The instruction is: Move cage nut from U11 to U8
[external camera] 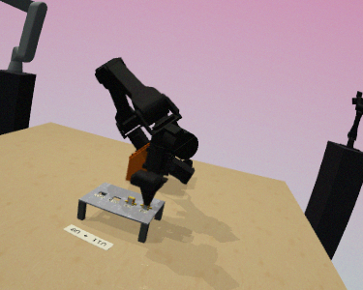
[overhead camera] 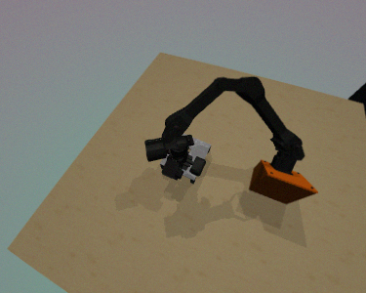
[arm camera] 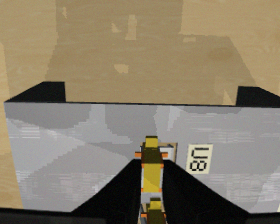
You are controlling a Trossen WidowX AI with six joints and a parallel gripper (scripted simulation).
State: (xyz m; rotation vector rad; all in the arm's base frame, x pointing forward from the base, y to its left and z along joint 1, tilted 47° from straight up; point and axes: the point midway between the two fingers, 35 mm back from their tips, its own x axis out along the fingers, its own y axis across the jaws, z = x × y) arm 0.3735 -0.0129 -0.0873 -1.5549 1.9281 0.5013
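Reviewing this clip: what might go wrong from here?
The held cage nut sits off-centre, with part of the U8 hole showing to one side, so it may snag on the edge or seat crooked. The other nut is close by; the gripper could nudge it when opening.

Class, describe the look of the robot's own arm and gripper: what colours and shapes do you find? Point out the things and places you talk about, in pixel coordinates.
The arm [overhead camera: 238,84] [external camera: 142,94] is dark, nearly black, with slim angular links and chunky joints. The gripper [overhead camera: 184,168] [external camera: 147,203] [arm camera: 151,167] is black too, its fingers tapering to narrow tips. No markings or cables can be made out.
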